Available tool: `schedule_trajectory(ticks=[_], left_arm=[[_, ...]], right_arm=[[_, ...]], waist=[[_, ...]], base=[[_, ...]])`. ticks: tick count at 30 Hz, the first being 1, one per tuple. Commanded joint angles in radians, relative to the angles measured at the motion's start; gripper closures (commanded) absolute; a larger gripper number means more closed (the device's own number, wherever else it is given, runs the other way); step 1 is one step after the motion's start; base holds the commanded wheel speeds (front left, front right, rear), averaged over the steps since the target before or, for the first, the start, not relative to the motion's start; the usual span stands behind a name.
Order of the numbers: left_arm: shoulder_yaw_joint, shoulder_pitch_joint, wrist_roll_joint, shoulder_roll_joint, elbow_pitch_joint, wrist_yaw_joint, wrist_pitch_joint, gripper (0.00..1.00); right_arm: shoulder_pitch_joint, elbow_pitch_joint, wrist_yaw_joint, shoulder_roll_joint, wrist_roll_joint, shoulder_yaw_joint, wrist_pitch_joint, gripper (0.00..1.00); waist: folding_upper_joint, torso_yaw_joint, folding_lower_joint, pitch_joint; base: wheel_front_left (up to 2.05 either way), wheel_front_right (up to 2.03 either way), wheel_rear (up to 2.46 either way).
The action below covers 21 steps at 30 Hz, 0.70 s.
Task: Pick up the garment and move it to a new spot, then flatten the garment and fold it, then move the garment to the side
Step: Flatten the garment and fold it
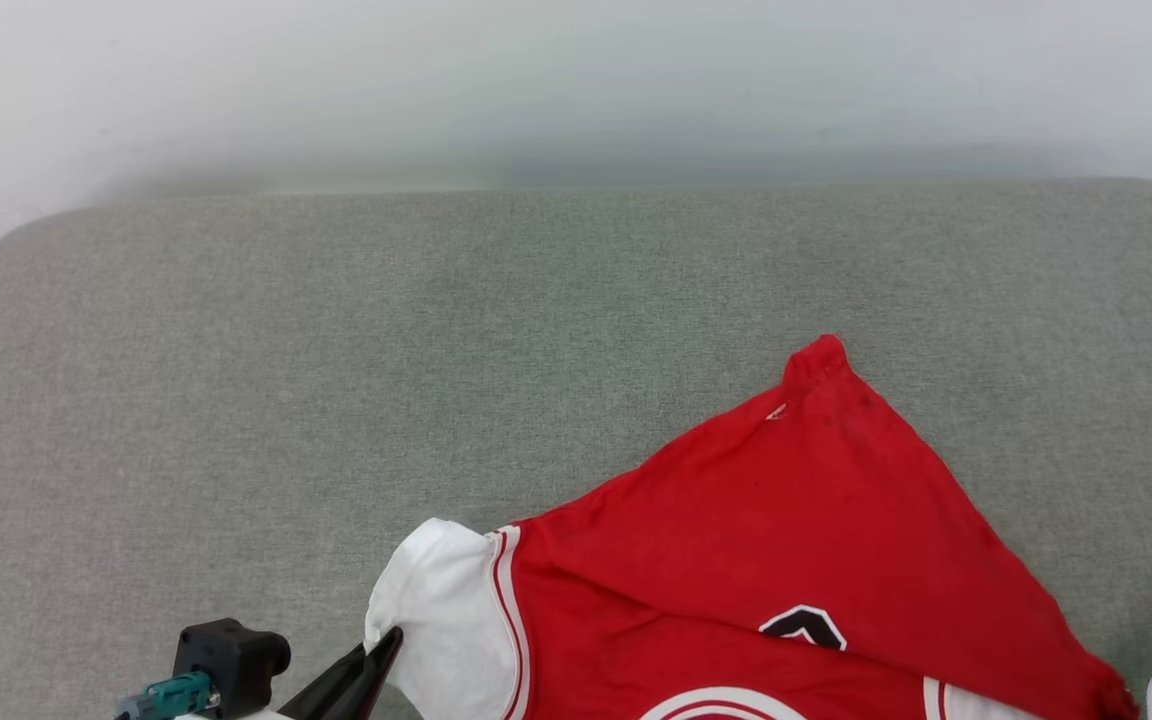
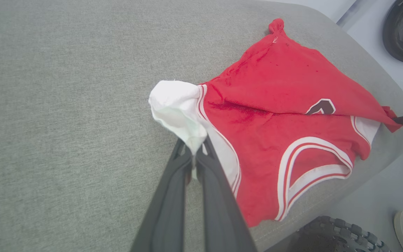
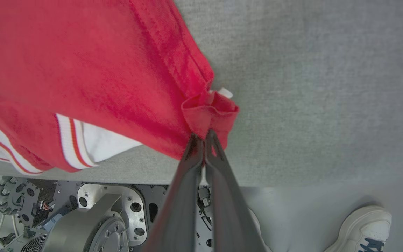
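The garment [image 1: 776, 530] is a red jersey with white sleeves, lying partly folded at the near right of the grey cushion. Part of a black numeral [image 1: 804, 625] shows. My left gripper [image 2: 195, 151] is shut on the white sleeve [image 2: 177, 105], bunching the cloth at its tips; its dark fingers [image 1: 356, 675] sit at the sleeve's edge in the head view. My right gripper [image 3: 203, 136] is shut on a red corner of the garment [image 3: 210, 112]. From the left wrist view, that corner [image 2: 388, 115] is pinched by a dark fingertip at the right edge.
The grey cushion [image 1: 336, 380] stretches wide to the left and back, with a pale wall behind. The robot's base [image 3: 93, 213] and a wheel [image 2: 331, 234] sit below the near edge. A person's white shoe [image 3: 366, 227] stands on the floor close by.
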Motion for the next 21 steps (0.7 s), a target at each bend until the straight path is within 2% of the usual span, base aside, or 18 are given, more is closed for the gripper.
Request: schedule_trajectory(ticks=[1, 9, 10, 11, 21], left_arm=[[-0.001, 0.002, 0.005, -0.004, 0.002, 0.004, -0.007, 1.00], [0.001, -0.004, 0.006, 0.000, 0.002, 0.004, -0.014, 1.00], [0.002, -0.005, 0.007, 0.001, 0.001, 0.004, -0.015, 1.00], [0.001, -0.006, 0.007, 0.002, -0.001, 0.004, -0.015, 1.00], [-0.008, -0.030, 0.016, 0.005, -0.021, -0.003, -0.016, 1.00]], right_arm=[[0.021, -0.006, 0.000, 0.012, -0.001, -0.006, -0.004, 1.00], [0.047, -0.005, 0.000, 0.019, 0.004, 0.003, -0.016, 1.00], [0.036, -0.015, 0.000, 0.008, 0.006, 0.007, -0.028, 0.89], [0.024, -0.020, 0.000, -0.001, 0.006, 0.008, -0.038, 0.00], [-0.140, -0.154, 0.000, -0.078, 0.096, 0.088, 0.005, 0.00]], waist=[[-0.0001, -0.005, 0.0002, -0.005], [-0.0001, -0.009, 0.0002, -0.004], [-0.0001, -0.008, 0.0002, -0.002], [-0.0001, -0.006, 0.0002, 0.000], [-0.0001, 0.034, 0.0002, 0.044]], base=[[0.00, 0.00, 0.00], [0.00, 0.00, 0.00], [0.00, 0.00, 0.00], [0.00, 0.00, 0.00], [0.00, 0.00, 0.00]])
